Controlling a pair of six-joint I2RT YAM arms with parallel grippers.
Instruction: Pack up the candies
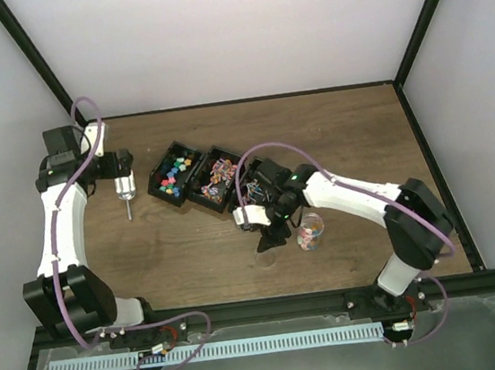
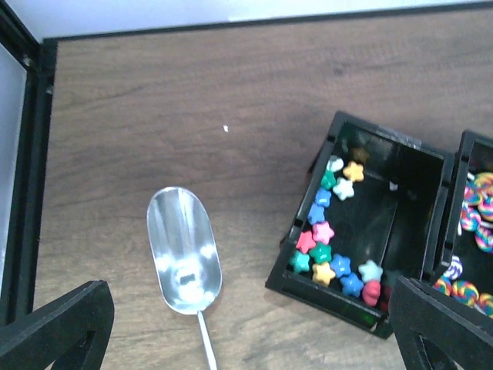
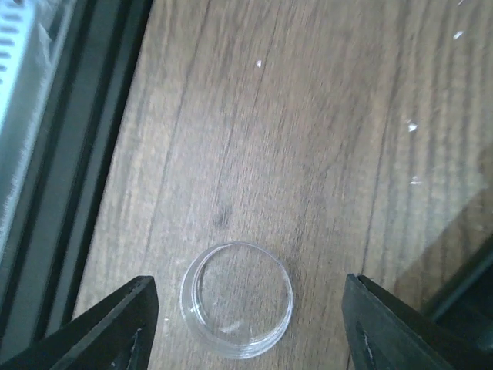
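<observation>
The left gripper (image 2: 250,285) stands spread as wide as it goes and holds nothing. One silver scoop (image 2: 183,250) lies flat on the table between its two black fingers (image 2: 62,327), bowl up, thin handle running toward the near edge. The right gripper (image 3: 248,281) is also parted and grips nothing. One clear round lid (image 3: 236,299) lies on the wood between and below its fingers (image 3: 115,331), touching neither.

None of the candies is inside either pair of jaws. About fifteen star-shaped candies (image 2: 323,231) in blue, green, red, pink, yellow and white sit along one side of the first black box (image 2: 373,223), just to the right of the left gripper. Touching that box on its right is a second black box (image 2: 467,142) with a heap of swirled candies (image 2: 474,216), too many to count. A third box lies partly hidden under the right arm. One small clear jar (image 1: 310,231) stands upright just to the right of the right gripper, with mixed candies (image 1: 307,239) in its bottom.

The table (image 1: 340,128) is dark brown wood grain with a few pale flecks. Black frame posts (image 1: 421,15) rise at its corners against plain white walls (image 1: 229,34), and a grey ledge (image 1: 270,367) runs along the near edge behind the two arm bases.
</observation>
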